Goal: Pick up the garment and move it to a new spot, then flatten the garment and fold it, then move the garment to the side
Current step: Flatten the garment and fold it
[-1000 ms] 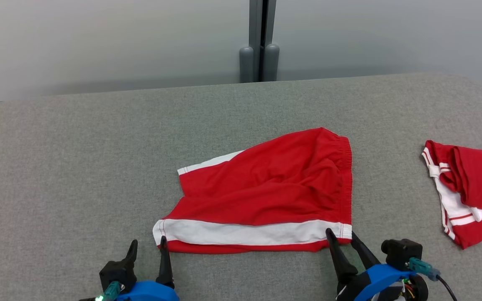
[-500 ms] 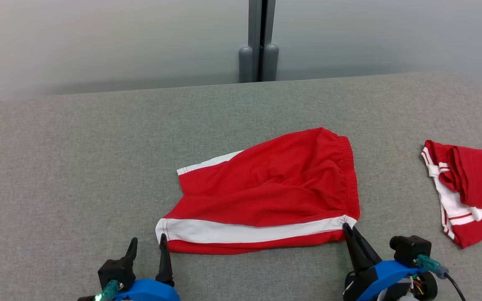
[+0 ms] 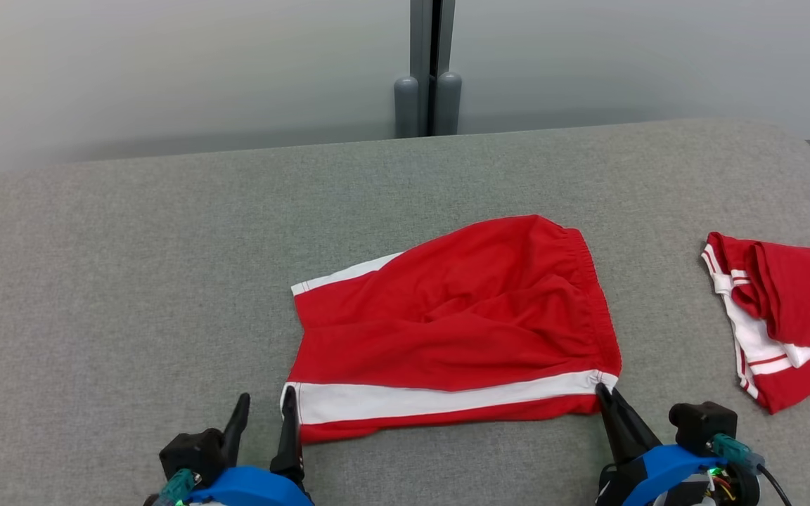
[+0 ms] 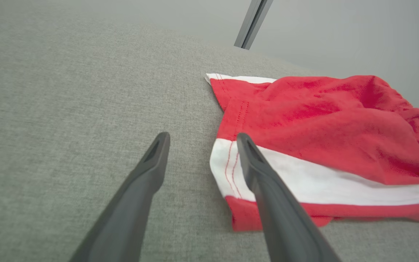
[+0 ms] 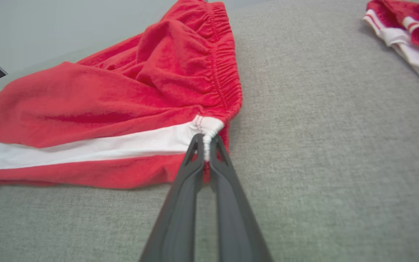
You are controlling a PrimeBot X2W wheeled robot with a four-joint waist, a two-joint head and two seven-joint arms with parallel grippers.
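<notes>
Two corners of the red shorts (image 3: 461, 323), lying rumpled mid-way across the grey cushion (image 3: 166, 246), were attended: the right gripper (image 3: 600, 390) was clenched on the near-right waistband corner, while the left gripper (image 3: 264, 399) gaped empty beside the near-left hem. Flattening looked barely begun, with folding and moving aside yet to do.

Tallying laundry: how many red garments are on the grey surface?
2. The red shorts lie centre, pinched by the right end effector; a second red garment lies at the right edge, partly cut off.
</notes>
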